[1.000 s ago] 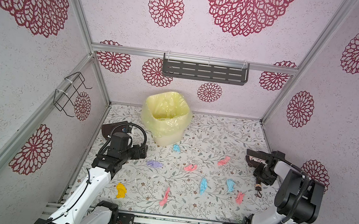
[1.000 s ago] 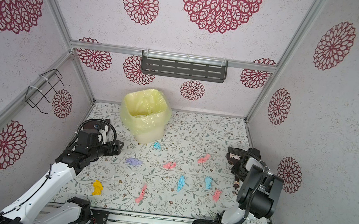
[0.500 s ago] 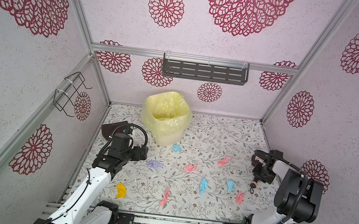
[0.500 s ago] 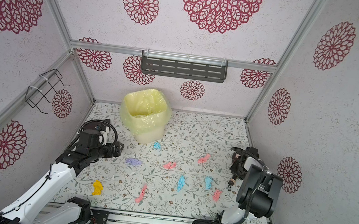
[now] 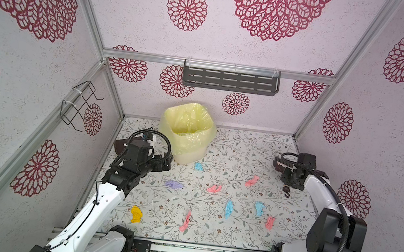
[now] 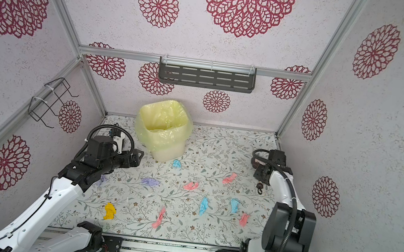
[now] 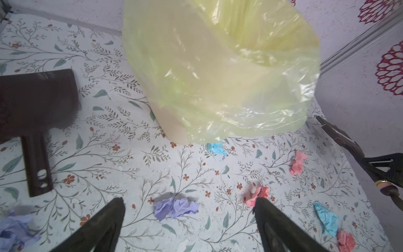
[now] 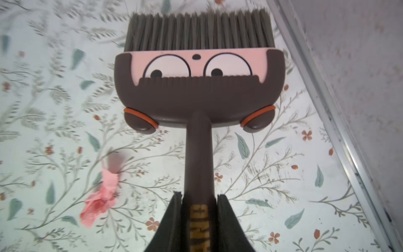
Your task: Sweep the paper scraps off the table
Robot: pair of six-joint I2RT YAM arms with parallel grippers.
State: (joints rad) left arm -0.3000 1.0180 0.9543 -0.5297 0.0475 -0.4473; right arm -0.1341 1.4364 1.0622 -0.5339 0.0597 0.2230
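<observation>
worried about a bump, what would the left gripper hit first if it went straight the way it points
Probably the cream bin lined with a yellow plastic bag, near its base. The lilac crumpled paper wad seems below the line of the left gripper; depth is unclear.

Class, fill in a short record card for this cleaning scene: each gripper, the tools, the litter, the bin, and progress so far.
Left gripper: open, empty, above the table near the dustpan
Right gripper: shut on the handle of the brush
Dustpan: lying flat at the left, not held
Paper scraps: about ten, pink, blue, lilac and yellow, scattered on the table
Bin: at the back, lined with a yellow bag
Progress: no scraps gathered yet
</observation>
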